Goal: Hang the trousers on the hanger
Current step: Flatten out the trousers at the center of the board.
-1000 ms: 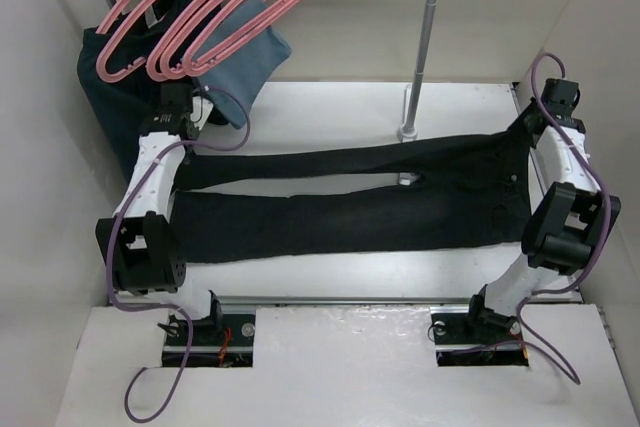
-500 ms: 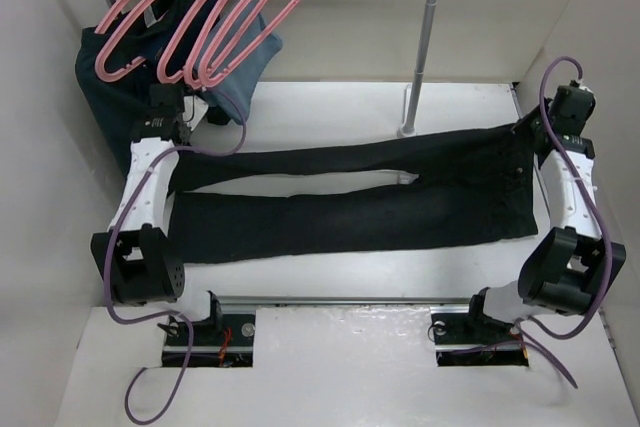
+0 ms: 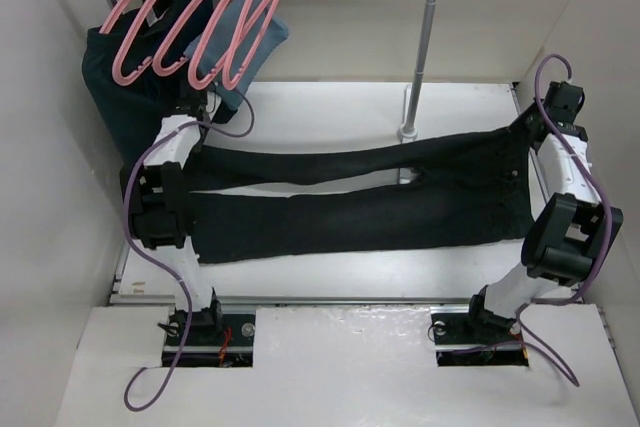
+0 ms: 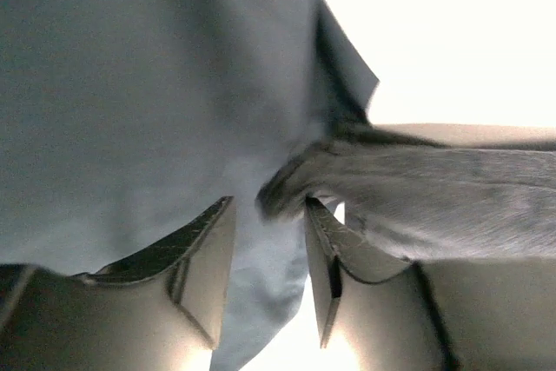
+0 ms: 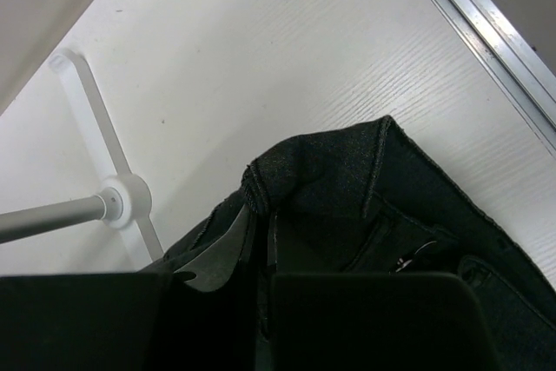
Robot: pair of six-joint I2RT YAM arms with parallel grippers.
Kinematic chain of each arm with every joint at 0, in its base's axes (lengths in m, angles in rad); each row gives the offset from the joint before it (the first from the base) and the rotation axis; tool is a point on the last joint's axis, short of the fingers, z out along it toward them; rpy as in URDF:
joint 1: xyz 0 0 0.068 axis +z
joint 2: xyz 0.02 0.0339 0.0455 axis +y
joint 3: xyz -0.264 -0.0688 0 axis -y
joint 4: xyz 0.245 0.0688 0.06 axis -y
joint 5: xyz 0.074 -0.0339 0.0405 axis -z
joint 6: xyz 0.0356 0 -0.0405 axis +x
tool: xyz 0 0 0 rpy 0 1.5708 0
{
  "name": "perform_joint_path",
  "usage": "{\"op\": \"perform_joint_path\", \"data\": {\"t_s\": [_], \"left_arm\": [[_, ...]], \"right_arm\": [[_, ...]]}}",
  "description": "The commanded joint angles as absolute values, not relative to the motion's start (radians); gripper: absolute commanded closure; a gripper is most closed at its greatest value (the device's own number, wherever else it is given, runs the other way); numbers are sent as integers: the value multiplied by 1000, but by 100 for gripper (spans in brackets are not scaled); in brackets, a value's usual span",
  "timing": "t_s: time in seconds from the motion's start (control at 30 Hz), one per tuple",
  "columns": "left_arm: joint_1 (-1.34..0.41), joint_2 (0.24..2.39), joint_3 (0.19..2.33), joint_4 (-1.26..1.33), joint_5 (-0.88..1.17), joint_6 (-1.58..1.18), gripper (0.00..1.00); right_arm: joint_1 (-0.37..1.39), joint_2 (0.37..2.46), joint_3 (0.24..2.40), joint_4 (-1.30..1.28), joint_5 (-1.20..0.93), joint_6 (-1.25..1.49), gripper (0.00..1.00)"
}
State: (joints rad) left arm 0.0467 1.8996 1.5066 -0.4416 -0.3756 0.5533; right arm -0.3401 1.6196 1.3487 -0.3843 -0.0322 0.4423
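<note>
The black trousers (image 3: 360, 202) stretch across the table, their far side held up off it, legs to the left and waistband to the right. My right gripper (image 3: 530, 132) is shut on the far corner of the waistband; in the right wrist view (image 5: 261, 223) a fold of the trousers (image 5: 347, 171) sits between its fingers. My left gripper (image 3: 195, 107) is at the end of the far leg, under the hangers. In the left wrist view (image 4: 269, 215) its jaws stand apart, with the leg hem (image 4: 287, 188) at the fingertips. The pink hanger (image 3: 245, 22) hangs among several alike at the back left.
A light blue cloth (image 3: 250, 37), also filling the left wrist view (image 4: 130, 84), and a dark navy garment (image 3: 110, 87) hang under the hangers. A rack pole (image 3: 425, 37) stands on a white base (image 3: 408, 130) just behind the trousers. Walls close in on both sides.
The left arm has folded its elbow back and its gripper has moved lower at the far leg's end. The hangers have swung left. The right arm went outward, then came back in.
</note>
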Motion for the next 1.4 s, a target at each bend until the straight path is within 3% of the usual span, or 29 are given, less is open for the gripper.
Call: {"op": "perform_joint_path", "data": {"t_s": [0.0,0.2,0.37,0.63,1.13,1.37], "left_arm": [[49,1793,1562,-390,-404,511,64],[58,1507,1303,-495,-224,823,64],[32,1391,1100,-717,-46,1016,61],[6,1673,1216,-629,-149,822,61],[15,1841,1131,-310,-325,828,56],[15,1879,1099,-367,-250,805,59]], "right_arm": [[-333,1617,1417,-333,-41,453,100],[-324,1692,1480,-354,-31,471,100],[-269,1717,1489,-354,1,451,100],[-238,1717,1479,-345,-12,430,100],[-247,1657,1422,-304,-55,459,100],[-256,1635,1411,-313,-67,459,100]]}}
